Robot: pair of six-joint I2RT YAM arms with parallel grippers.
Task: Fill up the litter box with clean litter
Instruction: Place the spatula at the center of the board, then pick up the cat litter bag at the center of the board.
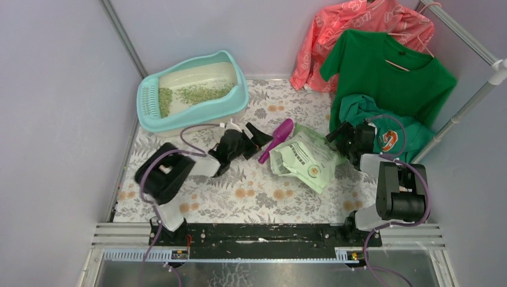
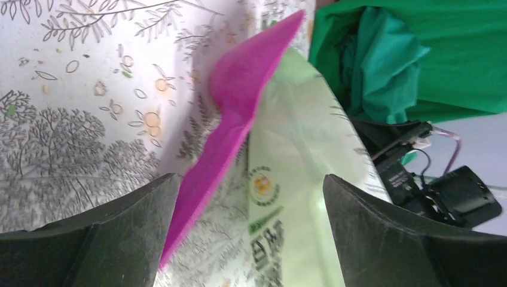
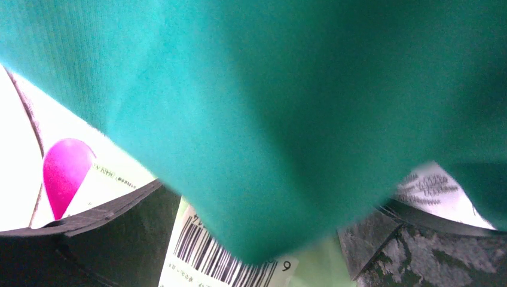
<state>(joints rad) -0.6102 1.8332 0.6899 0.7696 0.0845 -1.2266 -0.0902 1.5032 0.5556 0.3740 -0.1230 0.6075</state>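
Left gripper point(image 2: 246, 179) slack over purple scoop point(image 2: 239, 89)

Its jaws stand wide, the scoop lying just beyond their tips. The right gripper point(image 3: 257, 209) gapes too, teal cloth point(image 3: 269, 89) hanging behind it. The litter box point(image 1: 239, 98) sits well apart, beyond and left of both. It lies lengthwise across the table, grate end leftward, with clean litter point(image 1: 203, 92) inside.

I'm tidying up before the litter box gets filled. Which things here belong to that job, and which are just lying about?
For the job: litter box, clean litter in its basin, purple scoop, light green printed bag, probably the supply.

Just lying about: green T-shirt and coral top hung at the back right, teal garment below them.
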